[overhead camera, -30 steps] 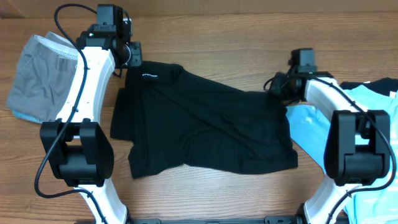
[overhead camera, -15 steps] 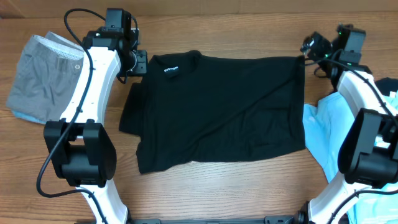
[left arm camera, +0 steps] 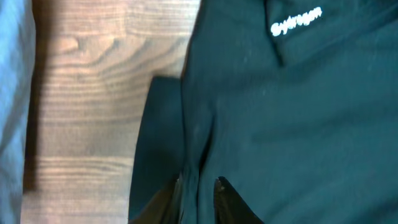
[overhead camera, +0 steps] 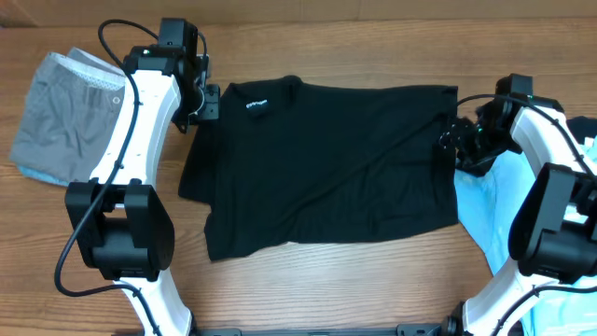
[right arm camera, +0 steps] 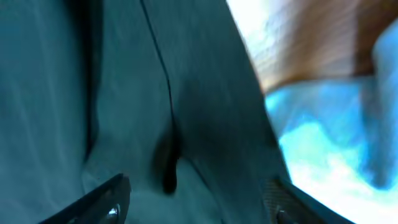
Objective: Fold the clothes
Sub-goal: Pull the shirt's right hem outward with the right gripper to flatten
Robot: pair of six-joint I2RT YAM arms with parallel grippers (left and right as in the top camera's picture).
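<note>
Light blue T-shirt [overhead camera: 480, 210]: near right of the table [overhead camera: 373, 289], its edge under the black T-shirt [overhead camera: 326, 159]. The black T-shirt lies folded flat at centre, white neck print [left arm camera: 297, 20] at the far left. Right gripper [right arm camera: 196, 205]: over the shirt's right edge, jaws wide, nothing between them. Left gripper [left arm camera: 200, 190]: at the far left shoulder, jaws narrow, holding nothing. Grey shorts [overhead camera: 61, 117]: far left, apart from the shirt.

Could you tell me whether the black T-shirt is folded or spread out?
Folded: the black T-shirt lies flat, body folded in half lengthwise, its neck print and one sleeve showing.
</note>
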